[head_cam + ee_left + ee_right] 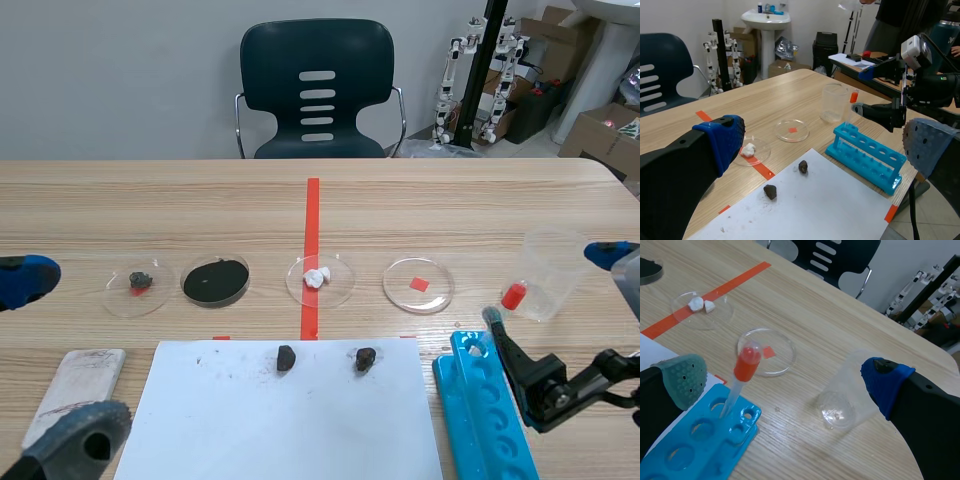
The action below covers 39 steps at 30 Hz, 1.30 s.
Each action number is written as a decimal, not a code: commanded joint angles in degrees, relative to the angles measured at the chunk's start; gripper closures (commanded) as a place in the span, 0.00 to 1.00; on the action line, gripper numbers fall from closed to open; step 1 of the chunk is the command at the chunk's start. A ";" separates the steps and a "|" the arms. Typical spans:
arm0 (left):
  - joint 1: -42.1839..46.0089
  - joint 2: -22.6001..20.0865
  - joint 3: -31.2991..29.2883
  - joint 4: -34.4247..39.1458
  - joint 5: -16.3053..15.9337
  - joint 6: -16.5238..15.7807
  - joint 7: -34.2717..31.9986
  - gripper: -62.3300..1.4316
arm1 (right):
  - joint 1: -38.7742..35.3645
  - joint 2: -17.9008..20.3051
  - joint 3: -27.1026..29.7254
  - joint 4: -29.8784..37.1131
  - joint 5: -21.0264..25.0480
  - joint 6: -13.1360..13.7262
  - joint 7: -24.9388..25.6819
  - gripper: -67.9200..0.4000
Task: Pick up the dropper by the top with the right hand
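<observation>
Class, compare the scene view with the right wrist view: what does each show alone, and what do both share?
Only the scene view: two dark stones on the white sheet, and the far-left dish with a dark lump. Only the right wrist view: the dropper with its tube entering a hole at the end of the blue rack. Both: dropper, rack, clear cup, the dish of white lumps, and the open right gripper.
</observation>
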 commanded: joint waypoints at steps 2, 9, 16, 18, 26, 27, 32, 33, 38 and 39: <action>-0.02 0.44 0.17 0.50 -0.42 -0.13 -0.87 0.00 | 1.46 0.15 -0.72 0.00 0.37 0.79 0.28 0.04; -0.02 0.42 0.17 0.50 -0.42 -0.13 -0.94 0.00 | 1.62 0.15 -2.69 0.00 0.37 0.74 -0.44 0.04; -0.02 0.42 0.17 0.50 -0.42 -0.13 -0.92 0.00 | 1.62 0.15 -2.99 0.00 0.42 0.70 -0.50 0.08; -0.02 0.42 0.17 0.50 -0.42 -0.13 -0.92 0.00 | 1.62 0.15 -2.99 0.00 0.42 0.70 -0.50 0.18; -0.02 0.42 0.17 0.50 -0.42 -0.13 -0.92 0.00 | 1.62 0.15 -2.99 0.00 0.42 0.70 -1.18 0.27; -0.02 0.42 0.17 0.50 -0.42 -0.13 -0.92 0.00 | 1.62 0.15 -2.99 0.00 0.44 0.70 -1.22 0.27; -0.02 0.42 0.17 0.50 -0.42 -0.13 -0.92 0.00 | 1.62 0.15 -2.99 0.00 0.44 0.72 -1.55 0.34; -0.02 0.42 0.17 0.50 -0.42 -0.13 -0.92 0.00 | 1.62 0.15 -2.99 0.00 0.44 0.72 -1.57 0.36; -0.02 0.42 0.17 0.50 -0.42 -0.13 -0.92 0.00 | 1.62 0.15 -2.99 0.00 0.46 0.72 -1.57 0.38; -0.02 0.42 0.17 0.50 -0.42 -0.13 -0.92 0.00 | 1.62 0.15 -2.99 0.00 0.46 0.72 -1.57 0.39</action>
